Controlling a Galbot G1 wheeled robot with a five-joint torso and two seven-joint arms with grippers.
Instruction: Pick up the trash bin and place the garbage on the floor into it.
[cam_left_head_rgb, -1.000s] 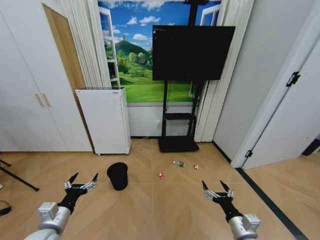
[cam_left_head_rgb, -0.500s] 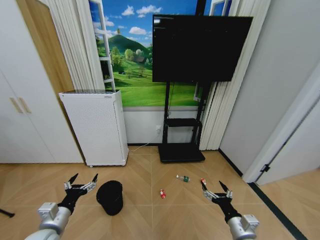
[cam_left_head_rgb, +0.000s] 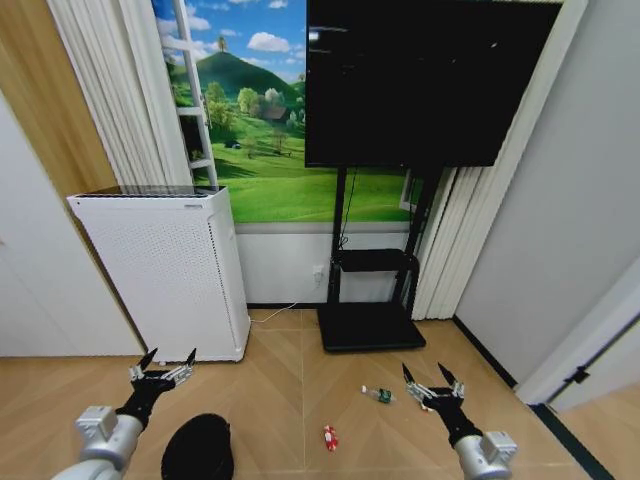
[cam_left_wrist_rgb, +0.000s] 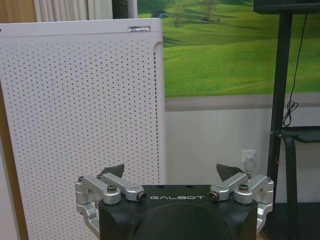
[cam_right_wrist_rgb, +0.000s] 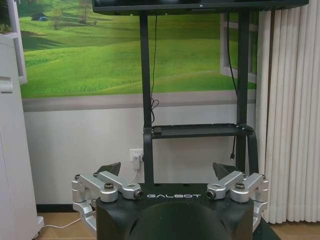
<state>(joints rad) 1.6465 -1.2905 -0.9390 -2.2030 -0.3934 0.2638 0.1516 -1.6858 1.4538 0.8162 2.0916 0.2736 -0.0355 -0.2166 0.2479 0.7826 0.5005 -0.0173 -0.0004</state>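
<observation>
Black plastic, the trash bin (cam_left_head_rgb: 198, 452) is standing on the wooden floor (cam_left_head_rgb: 280, 400) at the lower left of the head view, just beside the left gripper (cam_left_head_rgb: 167, 365), whose fingers are spreading apart and holding nothing. The right gripper (cam_left_head_rgb: 428, 378) is hovering with fingers splayed near a small bottle (cam_left_head_rgb: 378, 394); a red wrapper (cam_left_head_rgb: 329, 437) is lying between bin and bottle.

From the left wrist, the released fingers are facing a white perforated appliance (cam_left_wrist_rgb: 85, 125).

From the right wrist, the parted fingers are facing a black TV stand (cam_right_wrist_rgb: 195, 131).
</observation>
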